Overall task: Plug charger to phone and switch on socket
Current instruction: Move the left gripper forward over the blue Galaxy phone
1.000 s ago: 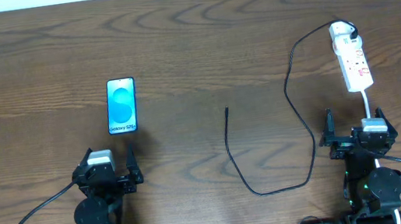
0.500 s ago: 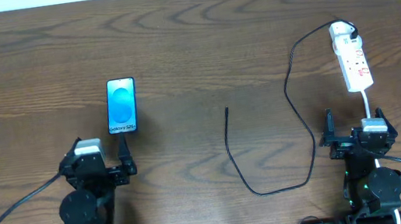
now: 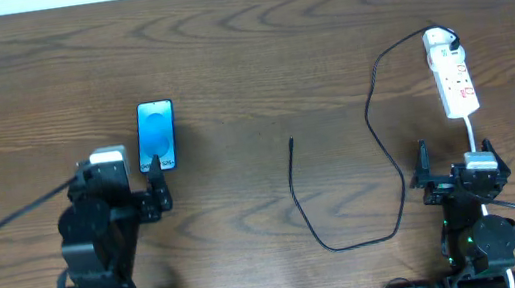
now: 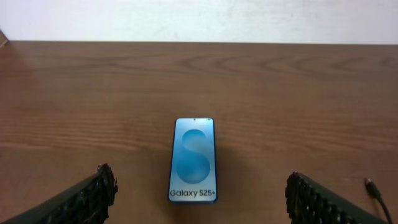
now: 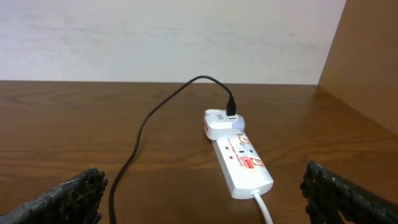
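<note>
The phone [image 3: 157, 135] lies flat on the left part of the brown wooden surface [image 3: 254, 44]. Its long side runs away from the robot. The end with the words is the near end, just in front of the left end effector [image 3: 130, 182], whose two fingers are wide apart and hold nothing.

The socket [image 3: 453, 84] lies far off on the right. It is also long from near to far, tipped a little. A white block with a black plug sits at its far end, and a white cord comes out of its near end. The right end effector [image 3: 455, 155] sits near that end, fingers wide apart and empty.

The charger [image 3: 297, 194] starts at that plug, bends left, loops toward the robot and comes back up. Its free tip points away from the robot, in the middle, between phone and socket, touching neither.

A pale wall stands behind the surface.

Only the view from above shows the whole loop. The left wrist view shows the words "Galaxy S25+" clearly and only the charger's tip at the right edge. The right wrist view shows the red marks on the socket and a brown board [image 5: 367, 74] on the right.
</note>
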Motion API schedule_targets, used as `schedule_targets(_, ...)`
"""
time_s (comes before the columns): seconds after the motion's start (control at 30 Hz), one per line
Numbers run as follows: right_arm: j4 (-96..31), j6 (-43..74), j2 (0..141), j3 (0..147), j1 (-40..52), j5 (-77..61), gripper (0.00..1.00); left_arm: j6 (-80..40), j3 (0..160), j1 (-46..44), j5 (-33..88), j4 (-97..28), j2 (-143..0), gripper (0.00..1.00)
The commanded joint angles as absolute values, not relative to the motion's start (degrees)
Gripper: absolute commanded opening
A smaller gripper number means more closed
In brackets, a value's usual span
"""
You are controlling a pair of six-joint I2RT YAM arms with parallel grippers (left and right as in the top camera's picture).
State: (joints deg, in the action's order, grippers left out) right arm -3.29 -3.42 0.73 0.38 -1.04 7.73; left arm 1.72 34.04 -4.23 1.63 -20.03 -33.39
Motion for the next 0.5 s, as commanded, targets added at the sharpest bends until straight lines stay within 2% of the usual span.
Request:
schedule_targets(0.0,-3.5,-3.9,0.4,0.3,-0.6,8.0,0.99,1.8,40.2,-4.3,3.3,-22.4,-37.8,0.89)
schedule_targets(0.47,-3.5,-3.9,0.4,0.3,-0.6,8.0,0.99,1.9,59.1,-4.3,4.3,-37.2,-57.1,0.89)
